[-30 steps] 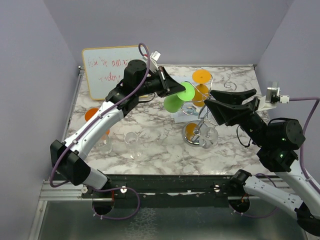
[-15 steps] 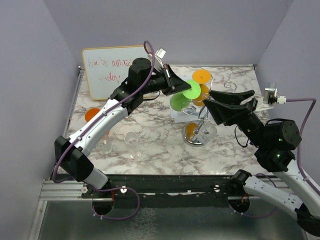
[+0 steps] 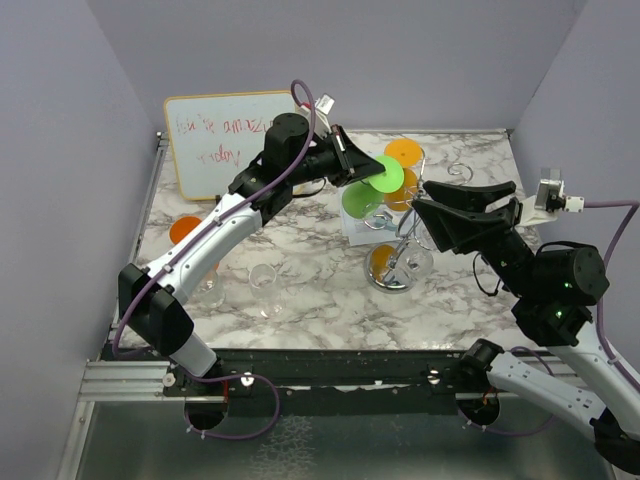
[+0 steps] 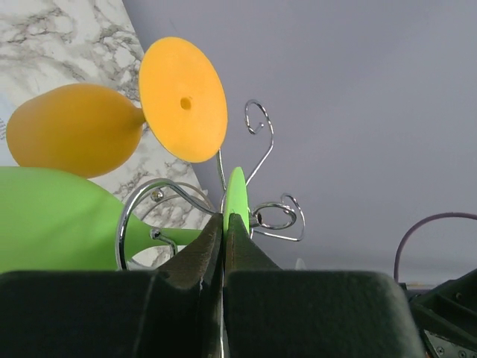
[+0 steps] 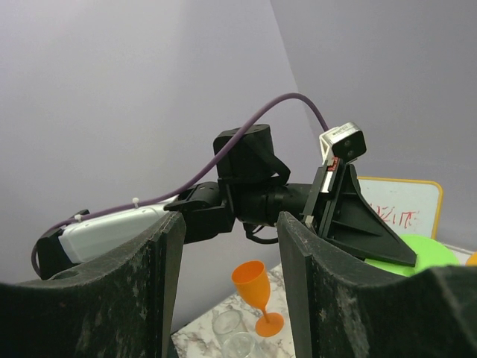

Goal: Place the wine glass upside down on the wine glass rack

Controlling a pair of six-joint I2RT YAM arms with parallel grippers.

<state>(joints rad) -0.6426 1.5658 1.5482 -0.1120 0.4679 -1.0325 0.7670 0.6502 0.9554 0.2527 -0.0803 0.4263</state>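
My left gripper (image 3: 372,172) is shut on the foot of a green wine glass (image 3: 362,197), bowl down and tilted, at the top of the chrome wine glass rack (image 3: 385,268). In the left wrist view the green foot (image 4: 236,192) is clamped edge-on in the gripper (image 4: 225,220). Its stem (image 4: 179,236) lies inside a curled wire arm (image 4: 134,212) of the rack. An orange glass (image 3: 402,187) hangs upside down on the rack beside it; it also shows in the left wrist view (image 4: 74,138). My right gripper (image 3: 418,197) is open and empty just right of the rack top.
A whiteboard (image 3: 222,140) stands at the back left. An upright orange glass (image 3: 185,232) and clear glasses (image 3: 262,277) stand on the marble table's left half; they also show in the right wrist view (image 5: 253,287). A clear glass (image 3: 415,262) hangs low on the rack.
My left gripper has carried the green glass slightly to the right at the rack's top. The right arm has barely moved.
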